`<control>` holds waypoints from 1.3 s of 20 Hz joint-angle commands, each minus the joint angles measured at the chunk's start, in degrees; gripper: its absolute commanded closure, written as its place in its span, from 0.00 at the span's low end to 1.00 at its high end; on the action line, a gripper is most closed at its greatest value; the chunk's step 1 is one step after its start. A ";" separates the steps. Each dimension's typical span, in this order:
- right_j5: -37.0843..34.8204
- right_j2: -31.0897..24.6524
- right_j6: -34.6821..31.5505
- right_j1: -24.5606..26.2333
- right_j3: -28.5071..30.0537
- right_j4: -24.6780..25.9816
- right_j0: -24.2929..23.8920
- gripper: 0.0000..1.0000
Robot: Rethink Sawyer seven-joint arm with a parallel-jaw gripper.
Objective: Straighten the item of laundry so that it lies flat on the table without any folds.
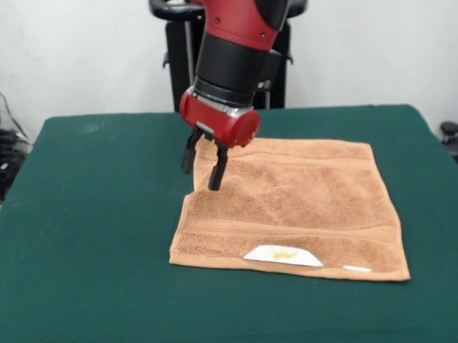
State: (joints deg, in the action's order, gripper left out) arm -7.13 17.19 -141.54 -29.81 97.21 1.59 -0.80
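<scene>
A tan-orange terry towel [298, 210] lies spread on the dark green table [88, 221], right of the middle. Its near edge carries a white label with an orange mark [282, 255] and a small white tag [357, 268]. The far left corner looks drawn in or folded under by the arm, so that side edge runs uneven. My gripper [203, 166] hangs from the red and black arm just above that far left corner. Its two black fingers [218, 172] stand apart and hold nothing.
The robot's black pedestal [181, 56] stands behind the table's far edge. Dark cables and gear [1, 160] sit off the table's left side, and a dark object [455, 137] off its right side.
</scene>
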 commanded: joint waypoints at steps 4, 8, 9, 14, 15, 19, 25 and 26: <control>-8.41 -11.24 -2.24 0.39 8.87 -0.44 -3.18 0.00; -4.95 -14.91 -2.59 1.66 12.63 0.33 -5.95 0.00; -4.57 -15.46 -2.47 1.77 13.15 0.62 -6.64 0.00; -3.61 -17.46 -2.48 2.78 15.51 1.26 -9.43 0.00; -3.61 -17.73 -2.52 2.89 16.00 1.31 -9.90 0.00; -3.29 -18.22 -4.09 2.49 18.56 0.49 -10.43 0.00; -1.74 -15.21 -5.97 3.09 17.87 -0.36 -7.98 0.00; -1.28 -14.29 -6.52 3.30 17.55 -0.62 -7.09 0.00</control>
State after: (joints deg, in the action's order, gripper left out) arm -8.52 7.08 -141.54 -29.50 111.35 1.52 -10.63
